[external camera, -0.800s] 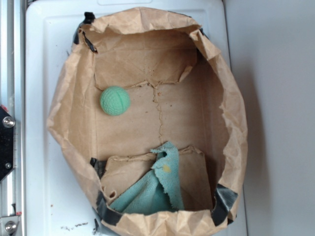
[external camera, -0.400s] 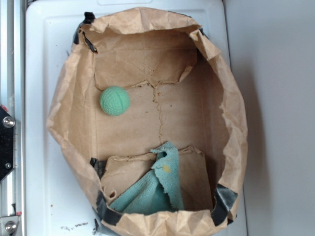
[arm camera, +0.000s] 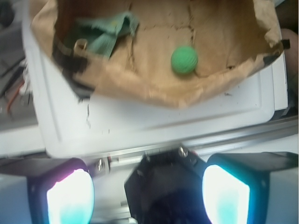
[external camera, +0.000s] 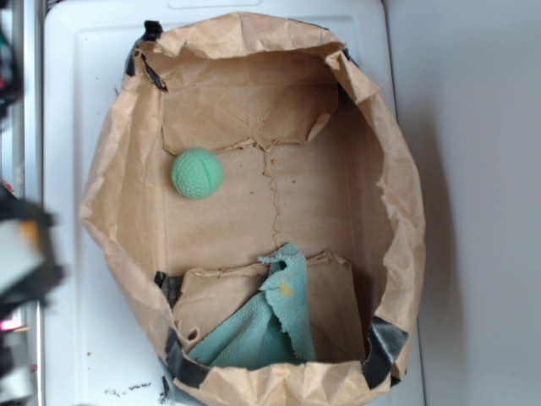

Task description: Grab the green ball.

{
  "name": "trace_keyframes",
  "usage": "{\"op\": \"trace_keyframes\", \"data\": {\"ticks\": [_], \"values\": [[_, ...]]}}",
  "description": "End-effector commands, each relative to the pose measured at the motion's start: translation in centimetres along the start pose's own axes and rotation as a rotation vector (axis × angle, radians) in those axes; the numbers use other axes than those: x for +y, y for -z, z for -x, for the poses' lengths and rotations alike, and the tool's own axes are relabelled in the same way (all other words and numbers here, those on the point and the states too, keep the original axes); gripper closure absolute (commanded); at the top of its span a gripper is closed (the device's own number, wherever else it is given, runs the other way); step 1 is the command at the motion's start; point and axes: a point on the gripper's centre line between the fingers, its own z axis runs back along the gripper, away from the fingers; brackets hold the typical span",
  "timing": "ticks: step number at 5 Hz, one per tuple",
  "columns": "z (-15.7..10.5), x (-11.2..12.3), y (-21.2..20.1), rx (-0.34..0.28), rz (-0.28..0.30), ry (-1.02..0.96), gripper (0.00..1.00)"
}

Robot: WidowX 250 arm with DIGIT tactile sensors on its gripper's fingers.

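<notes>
While the earlier exterior pictures showed only a still edge of the rig at the left border, a blurred dark and pale shape [external camera: 21, 254] now sits there, which reads as the arm coming into motion; the blur hides any detail of it. Nothing else has shifted: the green ball [external camera: 198, 173] lies where it lay before, on the floor of the brown paper bag [external camera: 397, 194], close to the bag wall on the arm's side.

In the wrist view the hand [arm camera: 147, 196] is spread wide, its two pale glowing pads [arm camera: 70, 196] far apart at the bottom of the frame with nothing between them. The ball [arm camera: 184, 59] is well ahead of the hand and slightly toward its right pad, beyond the near rim of the bag [arm camera: 154, 93] and a strip of the white worktop [arm camera: 163, 126]. The teal cloth [arm camera: 105, 32] lies ahead and toward the left pad, tucked in the bag's corner and well apart from the ball.

So the reach has only just begun. The hand is outside the bag and must, by my reading, travel forward over the crumpled near wall and then drop inside. That wall is the likely trouble: the ball rests close to it, so a descending finger could catch the paper or nudge the ball into a roll. A round, textured ball should grip well once the pads straddle it.
</notes>
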Motion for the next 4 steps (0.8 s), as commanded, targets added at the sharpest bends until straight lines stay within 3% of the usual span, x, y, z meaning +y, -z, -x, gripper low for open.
{"op": "trace_keyframes", "data": {"ticks": [1,2,4], "values": [[-5.1,0.6,2.5,-0.088,-0.028,-0.034,0.00],[-6.4,1.2,3.9,-0.141,-0.039,0.003,0.00],[-7.8,3.3,5.9,-0.155,-0.016,0.012,0.00]]}}
